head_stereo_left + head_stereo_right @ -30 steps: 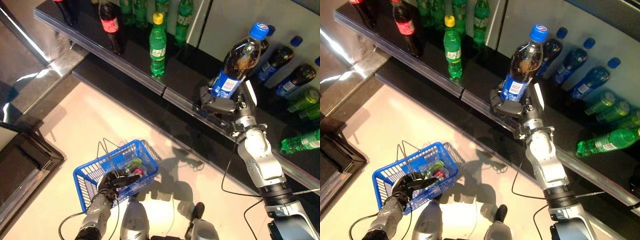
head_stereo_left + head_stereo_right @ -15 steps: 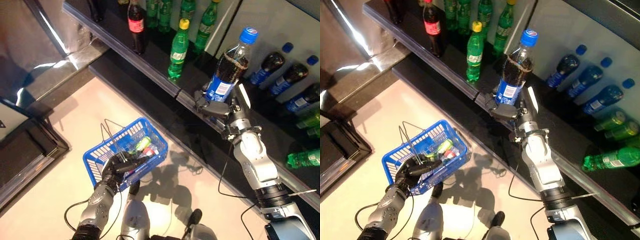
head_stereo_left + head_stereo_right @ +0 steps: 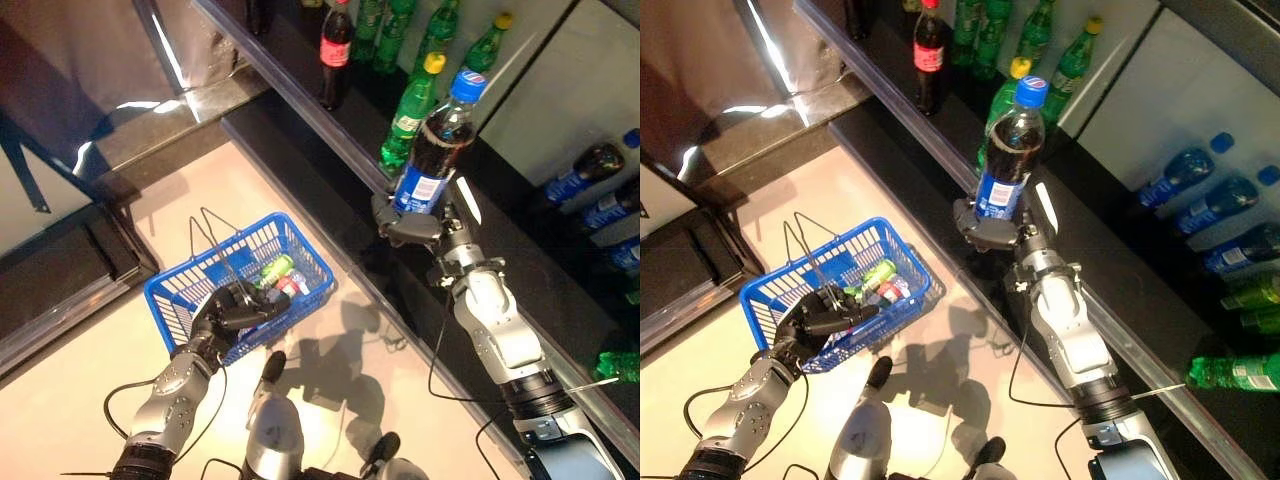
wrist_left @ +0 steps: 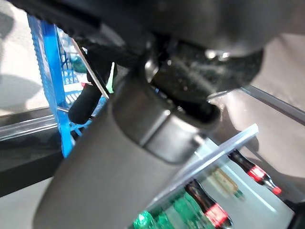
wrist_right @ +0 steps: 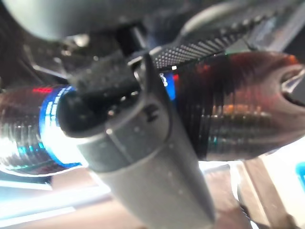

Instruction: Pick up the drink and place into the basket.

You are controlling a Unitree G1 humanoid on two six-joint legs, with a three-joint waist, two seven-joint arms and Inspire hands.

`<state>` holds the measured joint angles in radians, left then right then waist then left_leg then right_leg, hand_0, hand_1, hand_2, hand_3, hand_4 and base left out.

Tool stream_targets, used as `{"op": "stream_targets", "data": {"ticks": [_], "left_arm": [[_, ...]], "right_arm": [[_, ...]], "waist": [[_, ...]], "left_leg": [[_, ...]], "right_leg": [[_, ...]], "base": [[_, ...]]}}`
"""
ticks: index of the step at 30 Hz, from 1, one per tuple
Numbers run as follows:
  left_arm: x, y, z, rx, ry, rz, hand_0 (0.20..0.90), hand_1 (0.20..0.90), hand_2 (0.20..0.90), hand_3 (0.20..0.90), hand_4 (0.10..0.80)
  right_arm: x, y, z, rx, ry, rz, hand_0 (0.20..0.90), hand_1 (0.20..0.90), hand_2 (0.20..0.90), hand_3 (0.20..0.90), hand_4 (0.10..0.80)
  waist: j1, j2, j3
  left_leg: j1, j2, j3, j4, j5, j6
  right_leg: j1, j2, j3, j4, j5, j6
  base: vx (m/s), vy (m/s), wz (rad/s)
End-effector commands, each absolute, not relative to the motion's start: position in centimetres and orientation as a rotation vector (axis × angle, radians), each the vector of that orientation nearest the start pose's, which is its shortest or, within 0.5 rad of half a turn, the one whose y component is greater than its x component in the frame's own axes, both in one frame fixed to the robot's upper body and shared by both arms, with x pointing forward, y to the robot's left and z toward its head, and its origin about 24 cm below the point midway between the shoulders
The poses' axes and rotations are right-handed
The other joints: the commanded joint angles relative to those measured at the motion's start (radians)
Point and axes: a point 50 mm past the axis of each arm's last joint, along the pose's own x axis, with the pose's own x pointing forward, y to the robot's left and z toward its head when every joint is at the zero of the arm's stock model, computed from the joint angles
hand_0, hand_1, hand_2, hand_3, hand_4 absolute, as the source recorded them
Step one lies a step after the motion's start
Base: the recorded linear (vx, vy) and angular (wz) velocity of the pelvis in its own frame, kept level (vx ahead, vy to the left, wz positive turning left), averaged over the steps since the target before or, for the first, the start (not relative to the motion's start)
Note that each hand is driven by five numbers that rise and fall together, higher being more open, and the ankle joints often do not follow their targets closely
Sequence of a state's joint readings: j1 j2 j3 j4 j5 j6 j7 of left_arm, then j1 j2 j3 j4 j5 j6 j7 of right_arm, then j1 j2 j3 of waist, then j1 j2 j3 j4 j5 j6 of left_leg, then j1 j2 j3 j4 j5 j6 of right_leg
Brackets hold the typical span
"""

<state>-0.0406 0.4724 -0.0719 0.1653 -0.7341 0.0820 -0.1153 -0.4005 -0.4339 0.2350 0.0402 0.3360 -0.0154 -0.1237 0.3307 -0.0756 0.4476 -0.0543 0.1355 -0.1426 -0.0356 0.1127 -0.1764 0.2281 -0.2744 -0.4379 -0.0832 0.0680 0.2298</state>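
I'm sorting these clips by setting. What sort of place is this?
Most likely a shop or a mock-up of one: dark shelves hold rows of bottled soft drinks, the left hand holds a blue shopping basket with items inside, and the right hand grips a cola bottle.

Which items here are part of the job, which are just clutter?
In the job:
cola bottle, gripped by right robot hand
blue basket, held by left robot hand

Lying about:
green bottles on shelf
red-label bottle
blue-cap bottles
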Motion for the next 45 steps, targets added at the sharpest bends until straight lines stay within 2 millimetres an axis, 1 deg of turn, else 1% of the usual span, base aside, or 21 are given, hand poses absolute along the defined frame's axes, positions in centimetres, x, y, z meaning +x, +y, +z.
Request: {"op": "stream_targets", "data": {"ticks": [1, 5, 9, 11, 12, 14, 15, 16, 18, 26, 29, 33, 36, 39, 41, 45], "left_arm": [[25.6, 16.2, 15.0, -0.285, -0.433, -0.677, 0.300, 0.300, 0.300, 0.200, 0.100], [25.4, 15.8, 16.0, -0.281, -0.459, -0.736, 0.300, 0.300, 0.300, 0.200, 0.100], [24.5, 14.7, 17.3, -0.253, -0.505, -0.861, 0.300, 0.300, 0.300, 0.200, 0.100], [24.4, 14.6, 17.5, -0.255, -0.511, -0.884, 0.300, 0.300, 0.300, 0.200, 0.100], [24.2, 14.1, 17.8, -0.252, -0.524, -0.922, 0.300, 0.300, 0.300, 0.200, 0.100], [24.1, 14.1, 17.8, -0.251, -0.525, -0.926, 0.300, 0.300, 0.300, 0.200, 0.100], [23.7, 13.5, 18.1, -0.239, -0.540, -1.002, 0.300, 0.300, 0.300, 0.200, 0.100], [23.7, 13.5, 18.1, -0.239, -0.541, -1.002, 0.300, 0.300, 0.300, 0.200, 0.100], [23.2, 12.8, 18.6, -0.223, -0.560, -1.075, 0.300, 0.300, 0.300, 0.200, 0.100], [22.3, 12.0, 19.6, -0.221, -0.618, -1.188, 0.300, 0.300, 0.300, 0.200, 0.100], [21.7, 11.3, 20.0, -0.223, -0.644, -1.256, 0.300, 0.300, 0.300, 0.200, 0.100], [21.2, 10.9, 20.5, -0.222, -0.668, -1.298, 0.300, 0.300, 0.300, 0.200, 0.100], [20.9, 10.8, 20.6, -0.226, -0.679, -1.320, 0.300, 0.300, 0.300, 0.200, 0.100], [20.6, 10.9, 20.8, -0.226, -0.690, -1.338, 0.300, 0.300, 0.300, 0.200, 0.100], [20.5, 10.9, 20.9, -0.227, -0.695, -1.344, 0.300, 0.300, 0.300, 0.200, 0.100], [20.3, 11.0, 21.0, -0.228, -0.702, -1.350, 0.300, 0.300, 0.300, 0.200, 0.100]], "right_arm": [[30.2, -12.6, 17.2, -0.109, -0.517, 0.286, 0.300, 0.300, 0.300, 0.200, 0.100], [30.2, -11.9, 17.0, -0.132, -0.507, 0.313, 0.300, 0.300, 0.300, 0.200, 0.100], [30.4, -10.7, 16.8, -0.159, -0.477, 0.368, 0.300, 0.300, 0.300, 0.200, 0.100], [30.4, -10.5, 16.7, -0.163, -0.473, 0.379, 0.300, 0.300, 0.300, 0.200, 0.100], [30.4, -10.1, 16.5, -0.176, -0.467, 0.394, 0.300, 0.300, 0.300, 0.200, 0.100], [30.4, -10.1, 16.5, -0.177, -0.467, 0.395, 0.300, 0.300, 0.300, 0.200, 0.100], [30.4, -9.6, 16.4, -0.191, -0.457, 0.413, 0.300, 0.300, 0.300, 0.200, 0.100], [30.4, -9.5, 16.4, -0.192, -0.457, 0.413, 0.300, 0.300, 0.300, 0.200, 0.100], [30.4, -9.1, 16.1, -0.206, -0.447, 0.429, 0.300, 0.300, 0.300, 0.200, 0.100], [30.4, -8.3, 15.0, -0.237, -0.397, 0.477, 0.300, 0.300, 0.300, 0.200, 0.100], [30.4, -7.7, 13.5, -0.261, -0.339, 0.486, 0.300, 0.300, 0.300, 0.200, 0.100], [30.7, -7.6, 11.5, -0.310, -0.257, 0.482, 0.300, 0.300, 0.300, 0.200, 0.100], [30.8, -7.9, 10.3, -0.326, -0.212, 0.468, 0.300, 0.300, 0.300, 0.200, 0.100], [30.8, -8.3, 8.5, -0.327, -0.144, 0.447, 0.300, 0.300, 0.300, 0.200, 0.100], [30.6, -8.5, 7.4, -0.330, -0.107, 0.435, 0.300, 0.300, 0.300, 0.200, 0.100], [30.3, -8.6, 5.7, -0.308, -0.041, 0.421, 0.300, 0.300, 0.300, 0.200, 0.100]], "waist": [[-0.008, -0.001, -0.382], [-0.002, -0.001, -0.384], [0.009, -0.001, -0.392], [0.010, 0.000, -0.393], [0.012, 0.000, -0.394], [0.012, 0.001, -0.394], [0.015, 0.001, -0.397], [0.015, 0.001, -0.397], [0.015, 0.003, -0.400], [0.015, 0.007, -0.407], [0.018, 0.008, -0.411], [0.022, 0.006, -0.413], [0.025, 0.004, -0.412], [0.029, 0.001, -0.413], [0.031, 0.001, -0.414], [0.034, -0.001, -0.414]], "left_leg": [[0.097, 0.034, 0.114, -0.052, -0.051, 0.061], [0.096, 0.029, 0.107, -0.052, -0.052, 0.061], [0.094, 0.022, 0.095, -0.052, -0.054, 0.062], [0.094, 0.021, 0.093, -0.052, -0.054, 0.063], [0.093, 0.021, 0.091, -0.052, -0.054, 0.062], [0.094, 0.021, 0.091, -0.052, -0.054, 0.062], [0.092, 0.019, 0.089, -0.052, -0.054, 0.062], [0.092, 0.019, 0.088, -0.052, -0.054, 0.062], [0.091, 0.016, 0.087, -0.052, -0.055, 0.063], [0.088, 0.013, 0.086, -0.052, -0.054, 0.064], [0.089, 0.010, 0.082, -0.052, -0.054, 0.065], [0.086, 0.011, 0.081, -0.052, -0.054, 0.065], [0.085, 0.010, 0.079, -0.052, -0.054, 0.064], [0.084, 0.011, 0.076, -0.052, -0.055, 0.064], [0.084, 0.011, 0.074, -0.052, -0.055, 0.064], [0.083, 0.012, 0.075, -0.052, -0.054, 0.064]], "right_leg": [[-0.031, -0.056, 0.008, 0.040, 0.019, -0.022], [-0.030, -0.057, 0.005, 0.040, 0.019, -0.021], [-0.032, -0.058, 0.004, 0.041, 0.019, -0.020], [-0.033, -0.058, 0.004, 0.041, 0.019, -0.021], [-0.034, -0.060, 0.004, 0.042, 0.019, -0.020], [-0.034, -0.060, 0.004, 0.042, 0.019, -0.021], [-0.035, -0.060, 0.003, 0.042, 0.019, -0.019], [-0.035, -0.061, 0.003, 0.042, 0.019, -0.019], [-0.036, -0.061, 0.005, 0.042, 0.018, -0.018], [-0.042, -0.062, 0.008, 0.046, 0.017, -0.018], [-0.044, -0.063, 0.008, 0.050, 0.015, -0.018], [-0.045, -0.064, 0.004, 0.052, 0.013, -0.017], [-0.043, -0.065, 0.003, 0.052, 0.013, -0.016], [-0.041, -0.064, 0.000, 0.051, 0.013, -0.015], [-0.040, -0.063, -0.001, 0.050, 0.012, -0.015], [-0.039, -0.063, -0.003, 0.050, 0.013, -0.015]], "base": [[0.004, 0.048, 0.15], [0.010, 0.026, 0.08], [0.012, 0.031, 0.03], [0.005, 0.011, 0.02], [0.010, 0.020, 0.07], [0.011, 0.019, 0.06], [0.012, 0.020, 0.05], [0.017, 0.031, 0.07], [0.003, 0.008, 0.02], [0.000, 0.000, 0.00], [0.000, 0.000, 0.00], [0.000, 0.000, 0.00], [0.000, 0.000, 0.00], [0.000, 0.000, 0.00], [0.000, 0.000, 0.00], [0.000, 0.000, 0.00]]}}
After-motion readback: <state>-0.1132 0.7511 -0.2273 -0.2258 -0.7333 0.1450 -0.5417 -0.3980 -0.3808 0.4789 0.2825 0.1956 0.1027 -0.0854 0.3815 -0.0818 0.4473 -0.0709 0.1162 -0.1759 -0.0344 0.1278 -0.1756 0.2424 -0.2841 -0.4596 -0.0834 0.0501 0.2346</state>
